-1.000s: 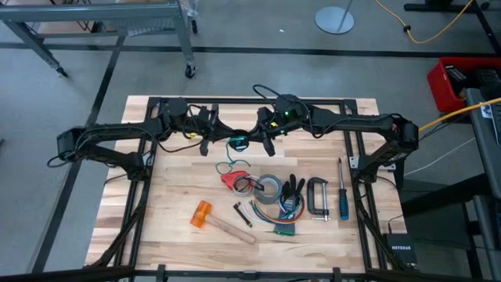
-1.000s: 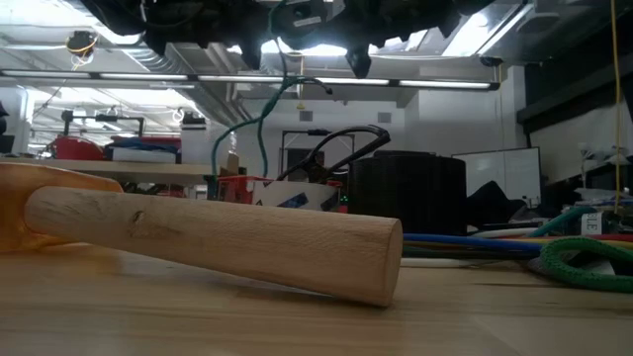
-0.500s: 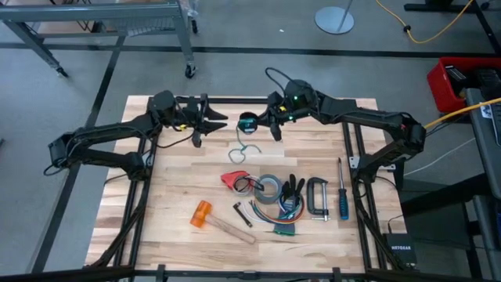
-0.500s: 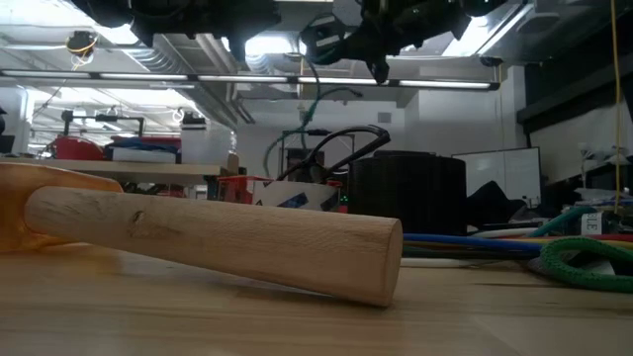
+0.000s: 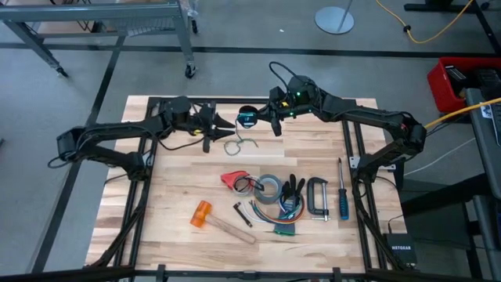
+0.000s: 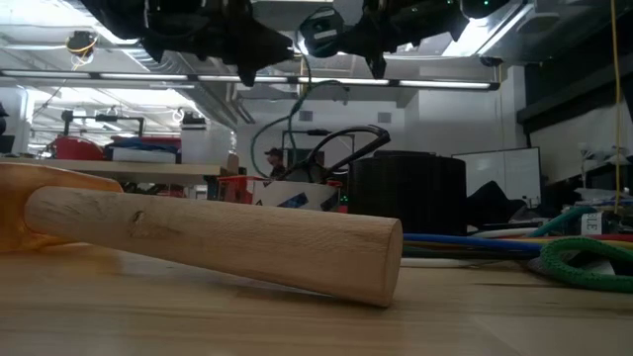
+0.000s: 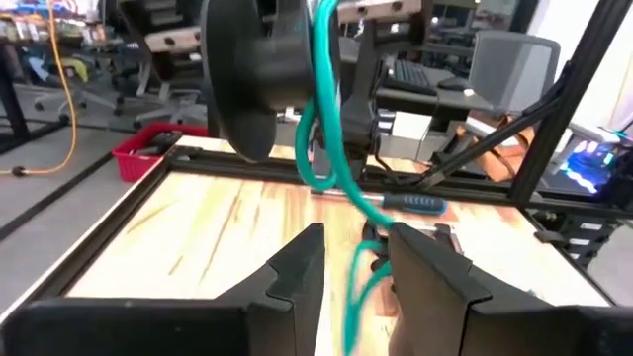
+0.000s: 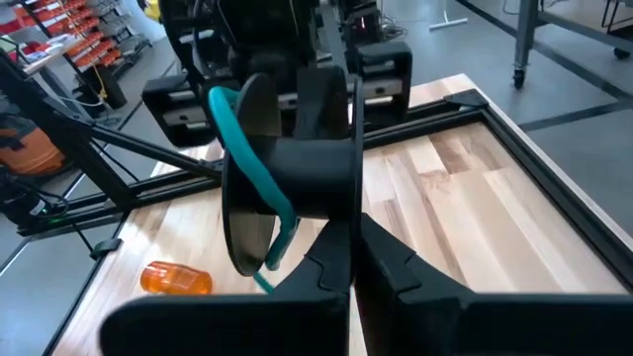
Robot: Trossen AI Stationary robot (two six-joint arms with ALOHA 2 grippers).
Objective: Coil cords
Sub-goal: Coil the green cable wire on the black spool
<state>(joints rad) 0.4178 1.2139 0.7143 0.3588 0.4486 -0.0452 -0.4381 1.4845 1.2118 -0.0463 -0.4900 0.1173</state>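
**High view.** You have one table (image 5: 180, 188) and two grippers, both near its 12 o'clock edge.
- One cord (image 5: 236, 144), thin, hanging in a loose loop between them.
- One black spool (image 5: 247, 117), lifted, at the tip of the right gripper (image 5: 264, 119).
- The left gripper (image 5: 221, 125) sits at the spool's 9 o'clock.
- Toward 6 o'clock, close together: one hammer (image 5: 205, 214), one tape roll (image 5: 270, 188), one C-clamp (image 5: 317, 197), one screwdriver (image 5: 342, 200) and one bundle of coloured wires (image 5: 283, 225).

**Low view.** The hammer's wooden handle lies across the front and hides part of the tabletop from you. The spool hangs overhead and the cord drops from it.

**Left wrist view.** The fingers (image 7: 297, 277) stand spread. The teal cord runs down through the gap between them, with the spool just beyond.

**Right wrist view.** The jaws are pressed together and pinch the spool. One turn of cord lies around it.
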